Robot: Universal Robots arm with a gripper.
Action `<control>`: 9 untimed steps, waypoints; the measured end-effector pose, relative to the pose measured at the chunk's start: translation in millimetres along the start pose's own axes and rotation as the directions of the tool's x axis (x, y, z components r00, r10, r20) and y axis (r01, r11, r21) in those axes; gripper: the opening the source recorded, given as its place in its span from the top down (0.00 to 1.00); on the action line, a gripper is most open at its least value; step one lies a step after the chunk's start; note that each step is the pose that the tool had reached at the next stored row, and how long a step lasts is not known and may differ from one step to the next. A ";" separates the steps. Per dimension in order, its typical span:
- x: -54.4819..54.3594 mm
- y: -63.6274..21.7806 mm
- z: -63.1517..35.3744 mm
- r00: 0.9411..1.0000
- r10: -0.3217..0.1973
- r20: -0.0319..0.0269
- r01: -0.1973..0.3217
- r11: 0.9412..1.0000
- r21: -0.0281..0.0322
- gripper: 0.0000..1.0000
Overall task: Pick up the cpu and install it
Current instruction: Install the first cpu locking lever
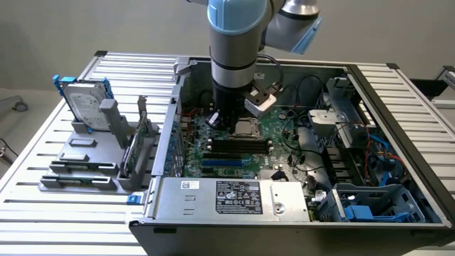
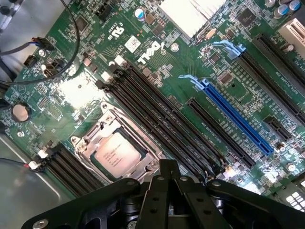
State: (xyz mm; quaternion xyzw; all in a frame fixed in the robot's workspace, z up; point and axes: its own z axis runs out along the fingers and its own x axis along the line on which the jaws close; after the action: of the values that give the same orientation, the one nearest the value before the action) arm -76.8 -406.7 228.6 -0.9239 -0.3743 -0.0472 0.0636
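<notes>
While I hang inside the open computer case (image 1: pixel 398 133), my gripper (image 2: pixel 167 179) sits just over the green motherboard (image 2: pixel 224 71), fingers pressed together and holding nothing. The cpu (image 2: pixel 116 153) lies flat in its socket frame, just beside the black memory slots (image 2: pixel 157 119).

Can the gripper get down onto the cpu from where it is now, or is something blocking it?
Probably yes. The cpu lies face up in its socket on the motherboard, uncovered, with the gripper close beside it. Nothing crosses the space between them.
</notes>
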 end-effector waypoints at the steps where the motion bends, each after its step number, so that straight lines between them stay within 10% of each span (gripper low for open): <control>1: -0.5 -0.3 1.8 1.000 0.000 0.000 0.000 1.000 0.000 0.89; 9: -0.9 -3.8 14.8 1.000 0.000 0.000 0.000 1.000 0.000 0.89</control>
State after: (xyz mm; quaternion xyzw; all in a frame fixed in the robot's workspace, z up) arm -79.5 -402.3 214.2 -0.9239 -0.3743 -0.0472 0.0636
